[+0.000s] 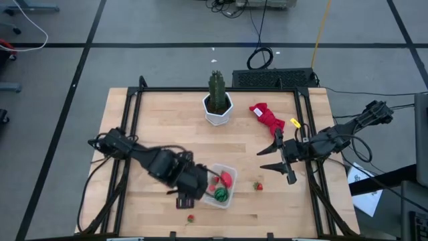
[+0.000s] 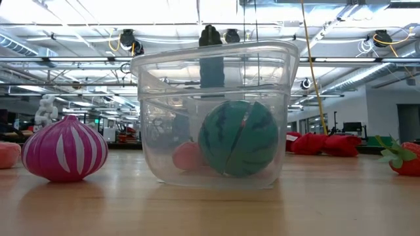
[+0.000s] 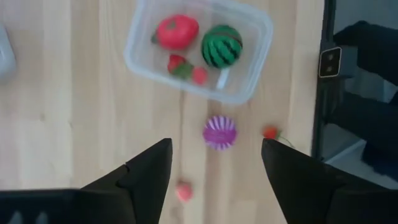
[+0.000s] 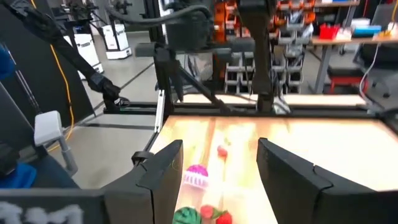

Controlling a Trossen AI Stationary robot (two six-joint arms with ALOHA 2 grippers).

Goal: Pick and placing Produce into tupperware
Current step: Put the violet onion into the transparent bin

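Note:
The clear tupperware [image 3: 198,48] stands near the table's front, holding a red piece [image 3: 177,31], a green striped ball [image 3: 222,45] and small red and pink bits [image 3: 186,68]. On the table beside it lie a purple striped onion [image 3: 219,132], a red bit [image 3: 269,132] and a pink bit [image 3: 183,191]. My left gripper [image 1: 189,194] hangs open above the table just left of the tupperware [image 1: 221,185], pointing down, with nothing between its fingers. My right gripper [image 1: 266,159] waits open and level to the tupperware's right. The arm hides the purple piece in the high view.
A green cactus in a white pot [image 1: 217,104] stands at the far middle and a red cloth bundle [image 1: 266,115] at the far right. A small red bit [image 1: 257,186] lies right of the tupperware, another [image 1: 190,217] near the front edge. Black rails [image 1: 130,134] frame the table.

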